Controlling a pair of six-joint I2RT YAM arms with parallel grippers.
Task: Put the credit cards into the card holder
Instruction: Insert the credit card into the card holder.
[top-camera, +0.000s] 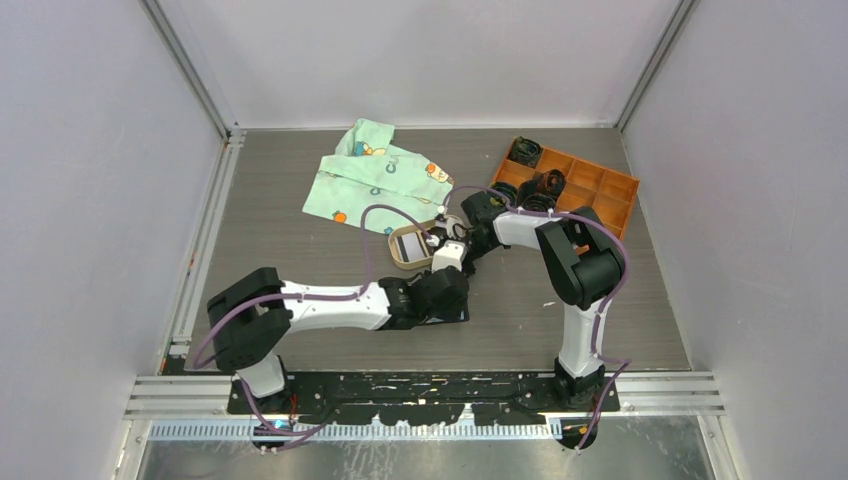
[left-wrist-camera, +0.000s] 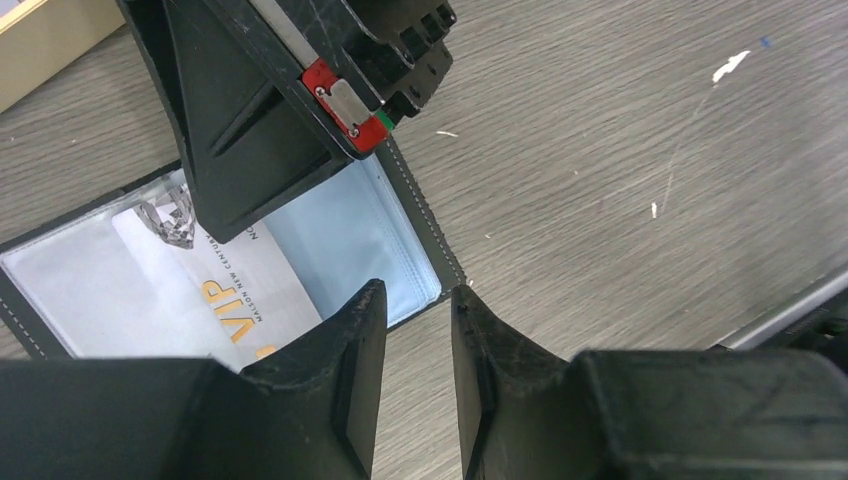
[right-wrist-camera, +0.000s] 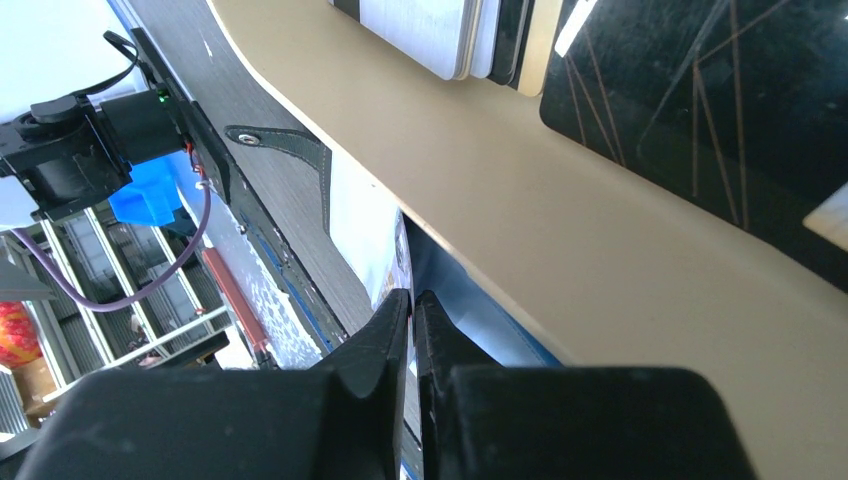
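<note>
Left end effector (left-wrist-camera: 417, 290), black fingers slightly apart, empty, beside open black stitched card holder (left-wrist-camera: 350, 240) on grey woodgrain counter (left-wrist-camera: 600, 180); whitish card (left-wrist-camera: 215, 290) lettered gold "VIP" on its pale pocket; right end effector (right-wrist-camera: 412, 295) closed.

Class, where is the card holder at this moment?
The card holder lies open mid-table in the top view, under the left claw, just nearer than the tan tray.

The grey table (top-camera: 300, 250) bears a green shirt (top-camera: 375, 180), orange box (top-camera: 600, 186), tan tray (top-camera: 392, 248) and card holder (left-wrist-camera: 350, 235).
</note>
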